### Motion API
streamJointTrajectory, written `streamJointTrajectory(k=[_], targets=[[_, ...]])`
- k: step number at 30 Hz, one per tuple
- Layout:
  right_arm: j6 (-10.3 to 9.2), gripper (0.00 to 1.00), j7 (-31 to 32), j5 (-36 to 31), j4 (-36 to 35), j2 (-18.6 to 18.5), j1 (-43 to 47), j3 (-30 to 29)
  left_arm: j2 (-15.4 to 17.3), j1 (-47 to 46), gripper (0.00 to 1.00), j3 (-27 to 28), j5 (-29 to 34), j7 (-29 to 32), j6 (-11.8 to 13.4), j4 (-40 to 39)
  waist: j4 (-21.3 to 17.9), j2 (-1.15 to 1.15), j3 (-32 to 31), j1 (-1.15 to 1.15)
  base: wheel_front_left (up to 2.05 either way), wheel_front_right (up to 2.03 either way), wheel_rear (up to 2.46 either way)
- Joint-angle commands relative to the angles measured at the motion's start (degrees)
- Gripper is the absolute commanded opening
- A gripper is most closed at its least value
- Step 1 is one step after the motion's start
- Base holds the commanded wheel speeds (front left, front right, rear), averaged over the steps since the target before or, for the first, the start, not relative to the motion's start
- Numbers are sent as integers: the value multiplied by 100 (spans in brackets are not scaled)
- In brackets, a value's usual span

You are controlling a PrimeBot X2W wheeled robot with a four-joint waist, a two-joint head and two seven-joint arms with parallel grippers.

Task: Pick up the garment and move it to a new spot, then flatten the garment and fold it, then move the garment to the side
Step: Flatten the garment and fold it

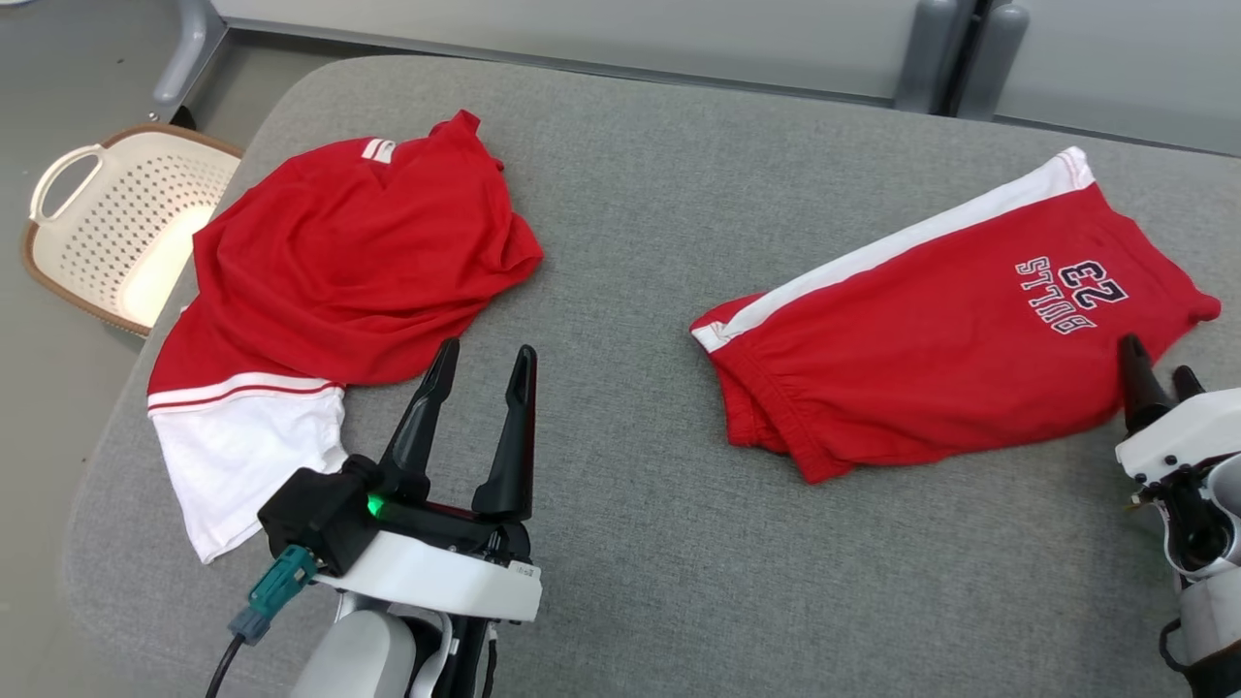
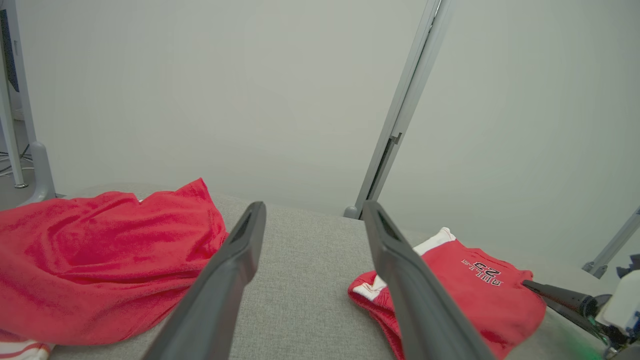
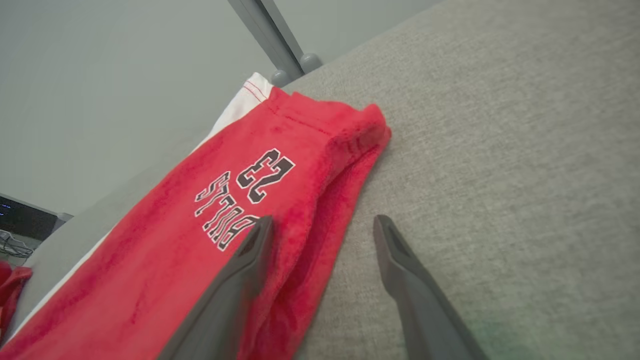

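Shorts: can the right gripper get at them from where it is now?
Probably yes. The right gripper is open at the shorts' near edge, one finger over the red cloth and the other over bare cushion, with nothing lying between it and the fabric.

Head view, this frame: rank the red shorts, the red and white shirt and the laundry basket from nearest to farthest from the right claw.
1. Red shorts: beside the right claw, on the right side of the cushion.
2. Red and white shirt: across the cushion, on its left side.
3. Laundry basket: farthest, beyond the cushion's left edge.
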Motion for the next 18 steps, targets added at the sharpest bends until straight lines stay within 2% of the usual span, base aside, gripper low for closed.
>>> streamJointTrajectory(k=[1, 18], targets=[[0, 100, 71, -77, 168, -86, -128, -144, 18, -129, 100, -32, -67, -2, 52, -70, 134, 0, 102, 0, 0, 0, 0], [-2, 100, 602, -356, 1424, -56, -921, -784, 17, -236, 100, -210, -116, -2, 68, -168, 368, 0, 267, 0, 0, 0, 0]])
